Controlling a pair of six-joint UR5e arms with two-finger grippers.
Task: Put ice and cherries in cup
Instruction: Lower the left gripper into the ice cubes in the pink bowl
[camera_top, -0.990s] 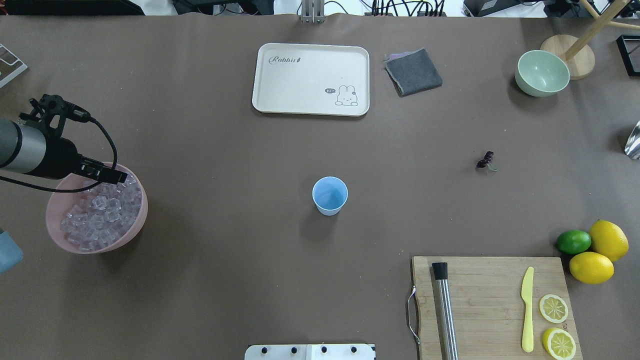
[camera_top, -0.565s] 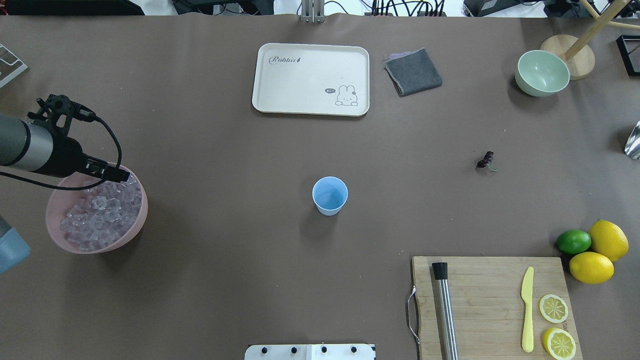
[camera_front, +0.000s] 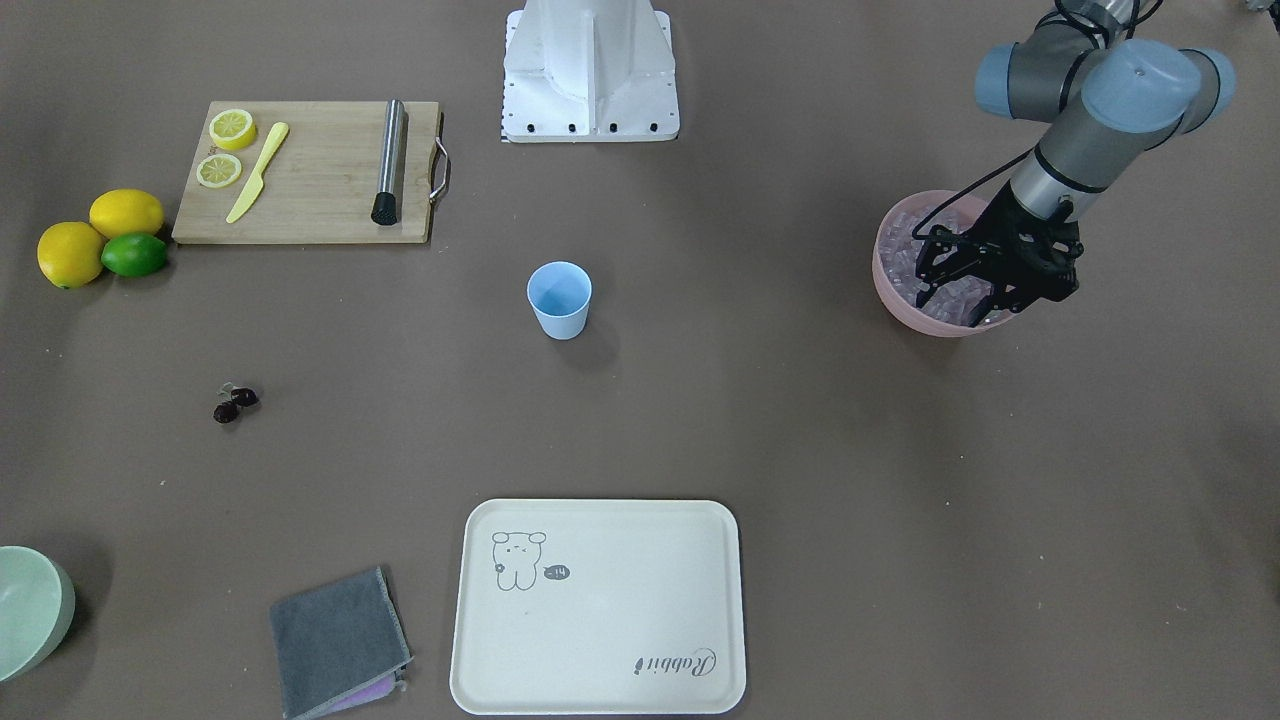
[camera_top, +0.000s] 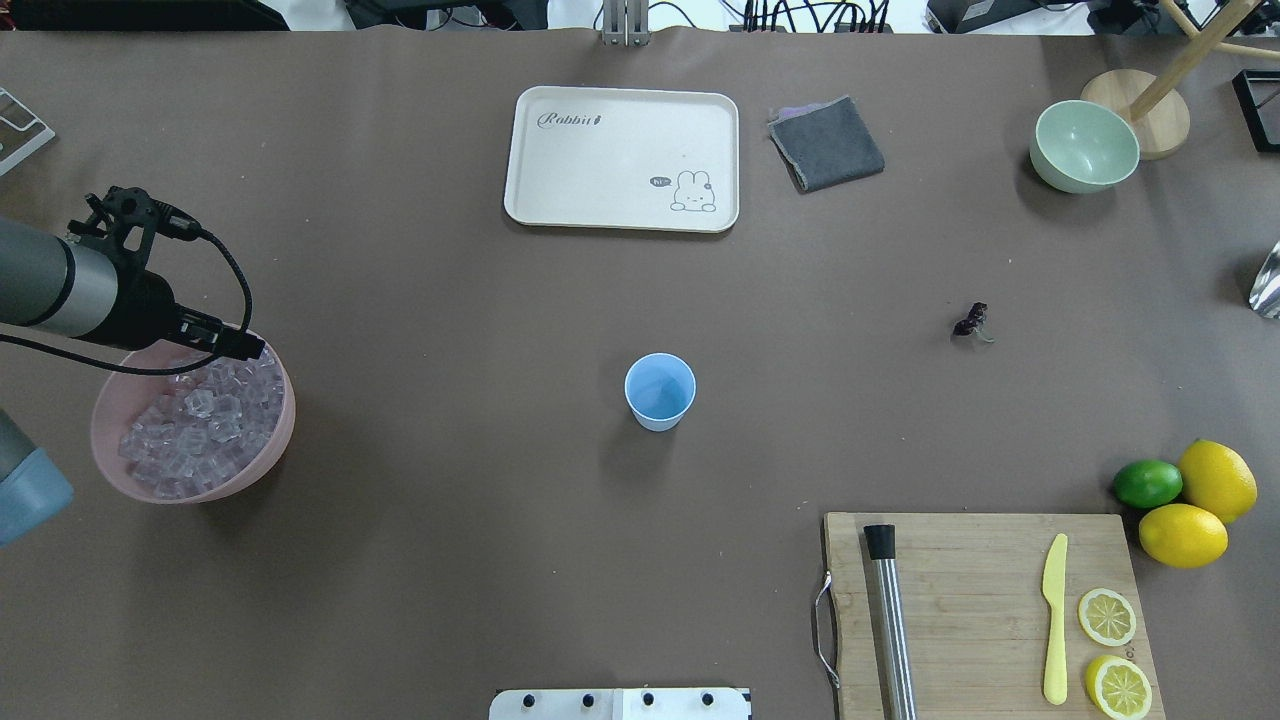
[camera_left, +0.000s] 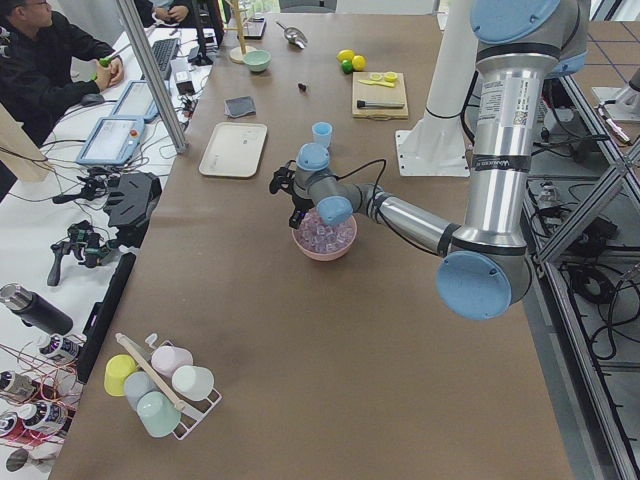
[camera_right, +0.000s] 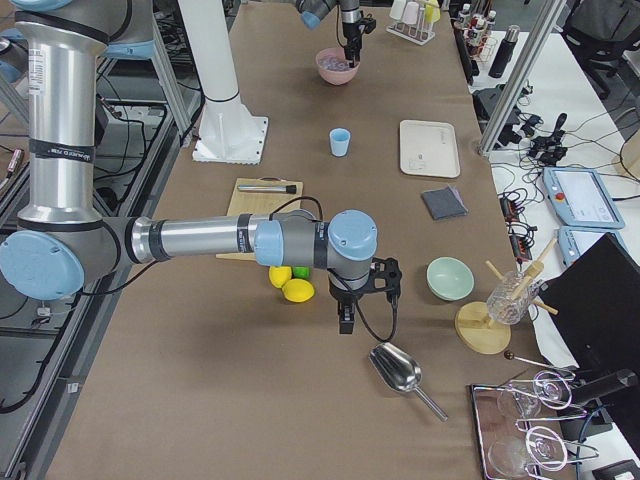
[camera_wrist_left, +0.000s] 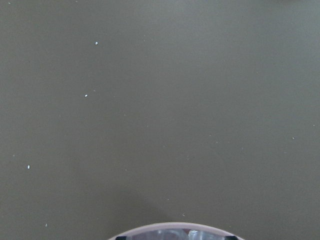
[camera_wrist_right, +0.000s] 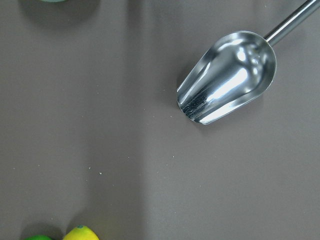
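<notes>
The cup (camera_top: 660, 390) stands empty mid-table, so no step is done yet. Ice (camera_top: 190, 440) fills a pink bowl (camera_top: 215, 492) at the left, and the cherries (camera_top: 972, 321) lie together on the right. The left gripper (camera_front: 962, 298) hangs over the bowl's far rim. It is spread, not pinching a cube. The right gripper (camera_right: 345, 322), near a scoop (camera_wrist_right: 227, 77), is spread too.

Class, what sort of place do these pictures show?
Probably a robotics lab, staged as a drinks station: a robot arm over the table, a person beside tablets, ice and a cup.
</notes>
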